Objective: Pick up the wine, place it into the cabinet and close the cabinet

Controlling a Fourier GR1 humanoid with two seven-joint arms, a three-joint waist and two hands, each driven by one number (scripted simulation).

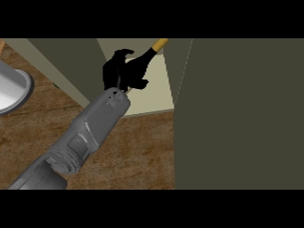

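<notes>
Risk first: the big dark cabinet door stands swung out at the view's right, close by the pale opening of the cabinet, so the wine bottle could knock the frame or tip on release, and the door could catch the arm if shut too soon. One grey forearm runs up from the lower left over the wooden bench into the opening; which arm it is I cannot tell, probably the left. Its black hand has fingers curled round the bottle's dark body, yellow-topped neck poking up-right inside the cabinet; a grey cylinder sits far left.
</notes>
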